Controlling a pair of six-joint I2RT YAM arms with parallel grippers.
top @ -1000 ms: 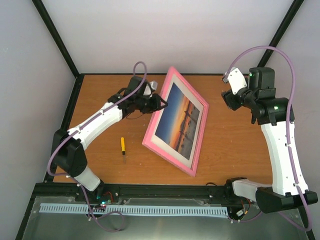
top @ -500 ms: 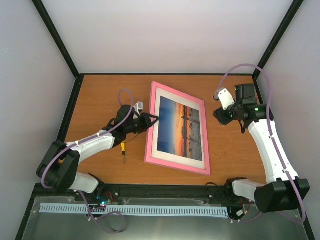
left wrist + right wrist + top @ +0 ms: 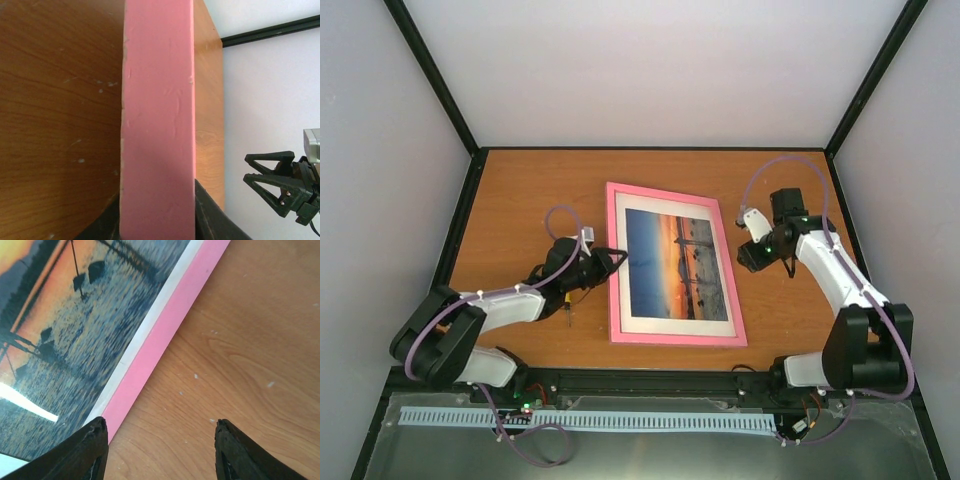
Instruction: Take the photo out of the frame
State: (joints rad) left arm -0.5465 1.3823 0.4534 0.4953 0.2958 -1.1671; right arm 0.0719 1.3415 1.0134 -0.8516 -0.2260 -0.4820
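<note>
While flat, frame (image 3: 614,270) long axis near-to-far.

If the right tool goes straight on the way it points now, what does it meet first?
Probably the brown wooden table, just beside the pink rectangular picture frame. One finger of the open right tool is near that edge.

Lab test cell, plain white walls (image 3: 650,70), black corner struts (image 3: 430,75), wooden robot table (image 3: 520,190)

Bright, even light, faint shadows on the bench (image 3: 520,190); in the right wrist view a white glare streak marks the photo (image 3: 75,340) at 8 o'clock.
</note>
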